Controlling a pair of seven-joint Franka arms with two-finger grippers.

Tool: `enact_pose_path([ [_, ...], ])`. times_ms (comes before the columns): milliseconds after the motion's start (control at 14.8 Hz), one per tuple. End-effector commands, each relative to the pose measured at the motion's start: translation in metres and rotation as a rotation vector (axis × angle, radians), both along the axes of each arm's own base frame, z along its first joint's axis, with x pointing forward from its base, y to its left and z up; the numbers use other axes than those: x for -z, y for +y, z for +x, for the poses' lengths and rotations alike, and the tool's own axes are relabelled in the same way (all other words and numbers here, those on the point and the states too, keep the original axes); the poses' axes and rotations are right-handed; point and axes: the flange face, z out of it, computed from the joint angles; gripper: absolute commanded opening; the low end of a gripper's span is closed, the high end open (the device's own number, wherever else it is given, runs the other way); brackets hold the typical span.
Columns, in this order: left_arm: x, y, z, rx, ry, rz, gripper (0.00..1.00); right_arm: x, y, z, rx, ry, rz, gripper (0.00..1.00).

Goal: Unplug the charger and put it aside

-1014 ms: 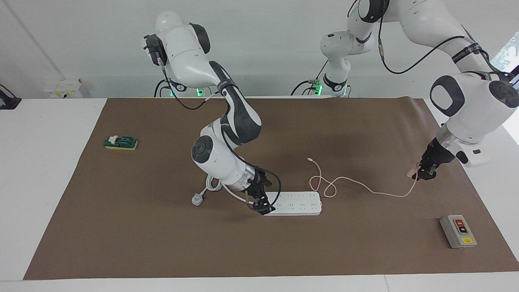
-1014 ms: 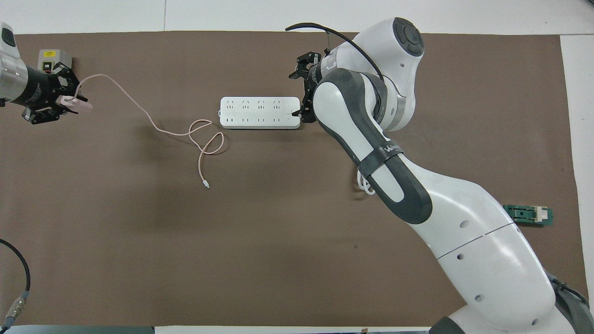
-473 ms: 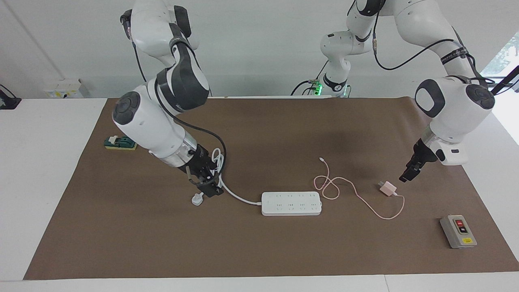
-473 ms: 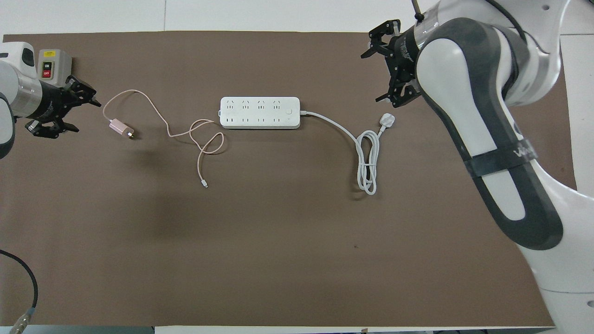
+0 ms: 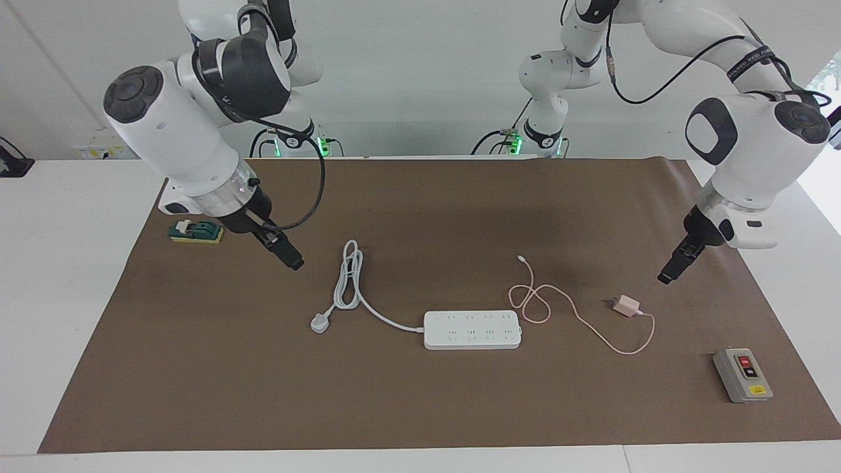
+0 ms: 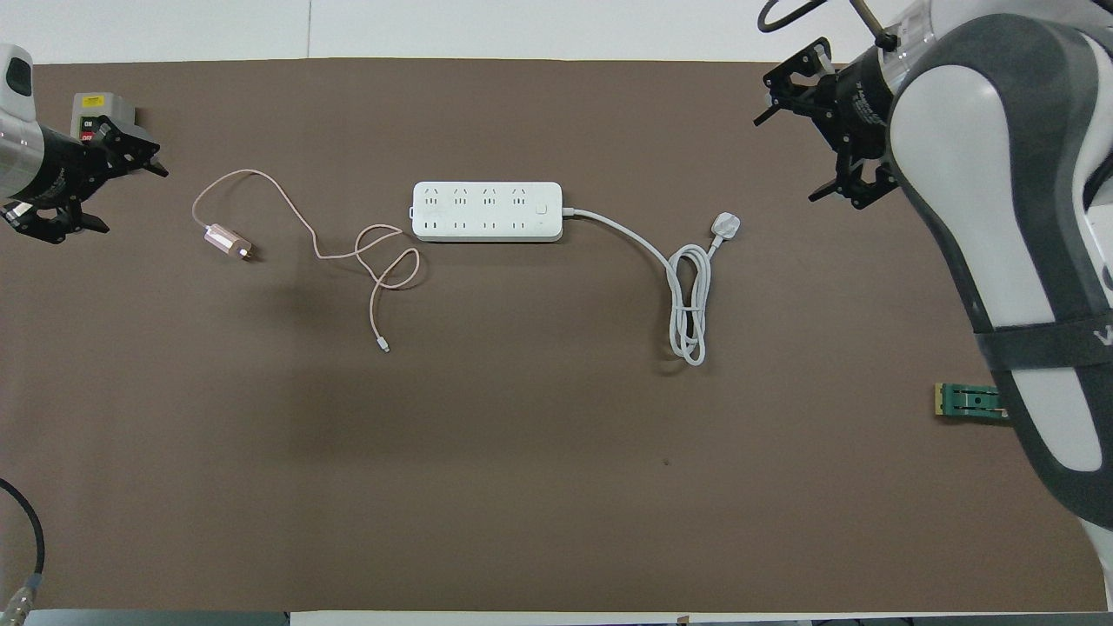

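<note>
The pale pink charger lies on the brown mat, unplugged, toward the left arm's end from the white power strip. Its thin pink cable loops to a tiny white connector. The charger also shows in the overhead view, as does the strip. My left gripper hangs open and empty above the mat beside the charger; it also shows in the overhead view. My right gripper is open and empty above the mat near the strip's coiled cord; it also shows in the overhead view.
The strip's thick white cord ends in a plug on the mat. A grey box with red and black buttons sits at the left arm's end. A small green block sits at the right arm's end.
My left gripper let go of the charger, which now lies on the mat, and lifted away. My right gripper left the power strip's end and drew back toward its own end.
</note>
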Motion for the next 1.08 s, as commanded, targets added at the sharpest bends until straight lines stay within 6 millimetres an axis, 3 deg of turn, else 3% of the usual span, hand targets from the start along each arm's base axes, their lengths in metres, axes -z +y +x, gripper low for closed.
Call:
enact_pose_path([
  [0, -0.031, -0.009, -0.013, 0.127, 0.072, 0.015, 1.00, -0.024, -0.037, -0.027, -0.165, -0.015, -0.052, 1.00],
  [135, -0.067, -0.022, -0.040, 0.280, 0.085, 0.012, 1.00, -0.043, -0.058, -0.049, -0.307, -0.040, -0.100, 1.00],
  [203, -0.075, -0.034, -0.059, 0.327, 0.107, 0.016, 1.00, -0.055, -0.067, -0.068, -0.419, -0.068, -0.149, 1.00],
  [338, -0.085, -0.052, -0.079, 0.414, 0.123, 0.020, 1.00, -0.072, -0.073, -0.085, -0.576, -0.099, -0.185, 1.00],
  [473, -0.089, -0.059, -0.083, 0.527, 0.144, 0.002, 1.00, -0.066, -0.076, -0.102, -0.742, -0.088, -0.170, 1.00],
  [744, -0.109, -0.061, -0.082, 0.576, 0.149, -0.032, 1.00, -0.056, -0.091, -0.120, -0.717, -0.061, -0.154, 1.00],
  [1014, -0.112, -0.046, -0.102, 0.613, 0.158, -0.035, 1.00, -0.055, -0.113, -0.117, -0.678, -0.077, -0.159, 1.00],
])
